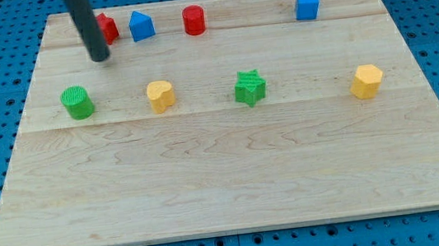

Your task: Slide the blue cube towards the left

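Blue cube [306, 5] far right; red cylinder [194, 20], blue block [140, 25] lie leftward in its row. Rod half hides red block [107, 28]; my tip [100, 59] far left. No pincer fitted.

My tip [100, 58] low, rod vertical

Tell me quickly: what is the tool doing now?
My tip: no jaws, holding nothing; beside the red block, far left of the blue cube.
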